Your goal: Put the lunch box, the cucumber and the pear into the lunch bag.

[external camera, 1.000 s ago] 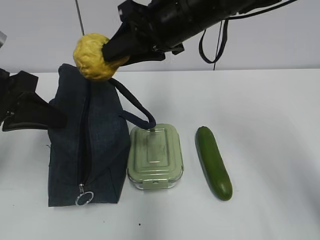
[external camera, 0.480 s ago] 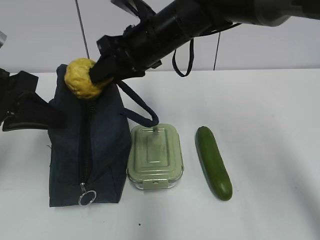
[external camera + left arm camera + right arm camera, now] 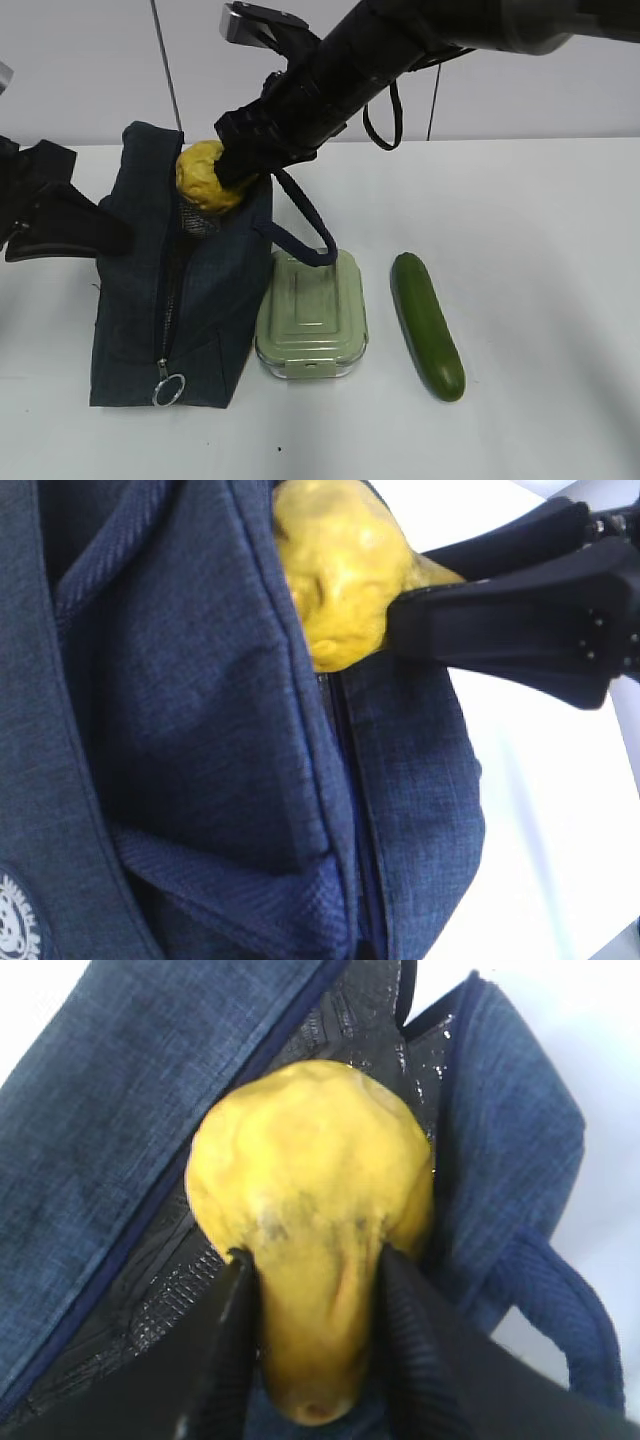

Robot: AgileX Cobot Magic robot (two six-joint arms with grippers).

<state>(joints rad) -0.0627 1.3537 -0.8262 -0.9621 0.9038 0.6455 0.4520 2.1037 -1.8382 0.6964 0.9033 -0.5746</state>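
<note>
A: Two items lie on the worktop (image 3: 540,230) beside the lunch bag (image 3: 200,300): the lunch box (image 3: 311,313), touching or just beside the bag's right wall, and the cucumber (image 3: 428,326), set apart further right. Bare white surface runs right of the cucumber and along the near edge.

B: Pear (image 3: 205,177)?

A: At the bag's far end, in the zipper mouth. Right hand (image 3: 232,170) grasps it; in the right wrist view both fingers (image 3: 225,1360) press the narrow stem end, bulb pointing into the foil-lined gap. Long axis in line with the hand.

B: Left hand (image 3: 85,235)?

A: Clenched, at the bag's left wall; whether it pinches fabric I cannot tell.

B: Axes of the rest?

A: Bag runs far to near, ring pull (image 3: 168,389) at the near end. Cucumber lies far to near, its near end angled slightly right. The bag's handle (image 3: 305,225) loops over the box's far edge
</note>
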